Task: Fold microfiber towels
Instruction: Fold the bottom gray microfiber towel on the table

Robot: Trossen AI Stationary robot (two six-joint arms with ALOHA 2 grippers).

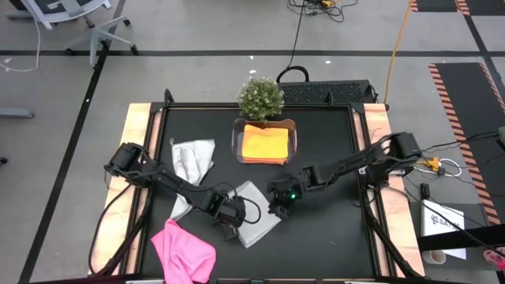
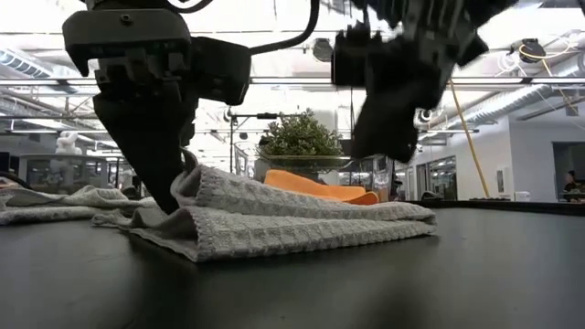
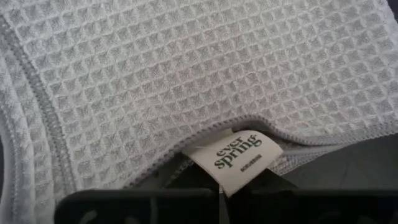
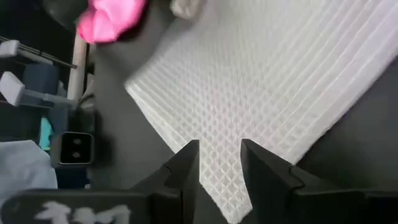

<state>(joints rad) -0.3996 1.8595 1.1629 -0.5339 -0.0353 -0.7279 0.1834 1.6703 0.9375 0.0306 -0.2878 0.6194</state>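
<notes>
Robotics lab; hazard-striped floor (image 1: 454,87), cables (image 1: 398,47), office chair (image 1: 71,20)

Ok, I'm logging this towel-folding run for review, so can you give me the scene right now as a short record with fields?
towel being folded: light grey towel, partly doubled over, front centre of table
left gripper: shut on that towel's edge, by its label
right gripper: open, poised over the same towel
second grey towel: crumpled, left of the tub
orange towel: folded, inside the clear plastic tub
pink towel: bunched at front left
plant: behind the tub
</notes>
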